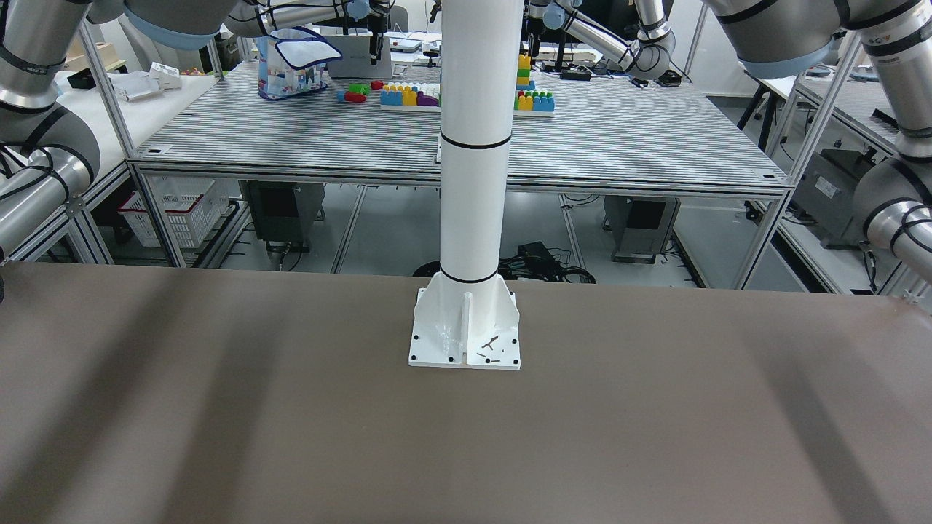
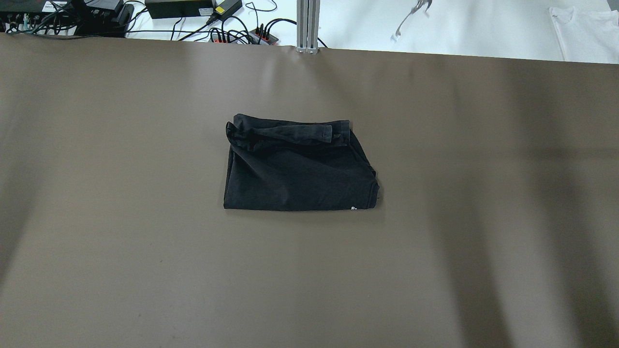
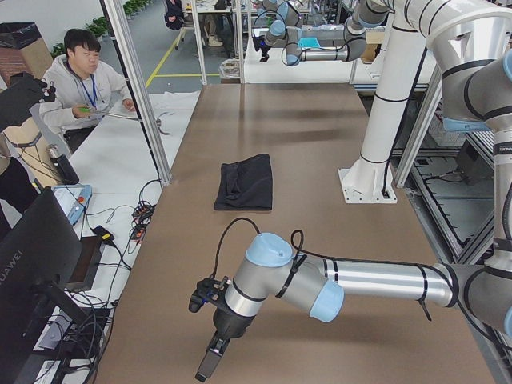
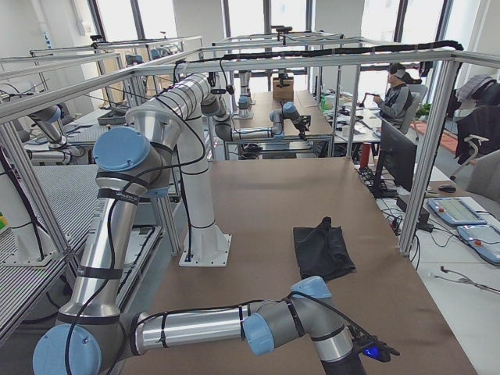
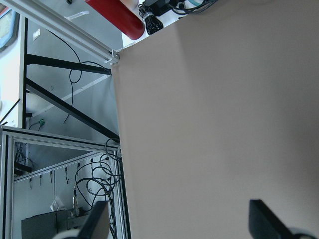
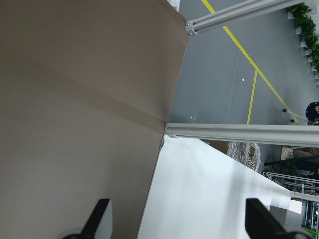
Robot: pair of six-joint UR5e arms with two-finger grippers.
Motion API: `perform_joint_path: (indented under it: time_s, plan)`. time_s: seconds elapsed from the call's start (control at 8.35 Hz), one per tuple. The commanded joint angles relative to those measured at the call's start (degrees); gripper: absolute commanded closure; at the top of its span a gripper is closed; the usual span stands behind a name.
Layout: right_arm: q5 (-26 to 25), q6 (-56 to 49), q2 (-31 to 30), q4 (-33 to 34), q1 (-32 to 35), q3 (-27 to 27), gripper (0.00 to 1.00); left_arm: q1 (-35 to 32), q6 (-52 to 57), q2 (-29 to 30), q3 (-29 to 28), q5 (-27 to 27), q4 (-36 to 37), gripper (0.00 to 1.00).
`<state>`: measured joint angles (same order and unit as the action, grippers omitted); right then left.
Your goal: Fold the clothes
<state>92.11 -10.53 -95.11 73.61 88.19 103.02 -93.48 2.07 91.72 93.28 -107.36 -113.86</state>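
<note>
Clothes (image 2: 297,166): I saw them folded at the middle of the worktop (image 2: 96,217), well apart from every edge.
Left gripper (image 5: 179,224): fingers spread, over the left-end edge.
Right gripper (image 6: 177,219): fingers spread, over the right-end edge.
Views: overhead showed me the clothes; front-facing showed the white pillar (image 1: 473,182) instead.

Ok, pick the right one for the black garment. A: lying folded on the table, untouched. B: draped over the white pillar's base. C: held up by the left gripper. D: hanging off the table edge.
A: the garment lies folded on the table, and the overhead view shows no gripper near it.
</note>
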Motion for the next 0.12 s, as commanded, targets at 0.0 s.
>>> perform_joint_path:
  time_s: [0.0]
  plan:
    - [0.52, 1.04, -0.77, -0.14, 0.06, 0.60, 0.06, 0.05, -0.40, -1.28, 0.34, 0.92, -0.66, 0.00]
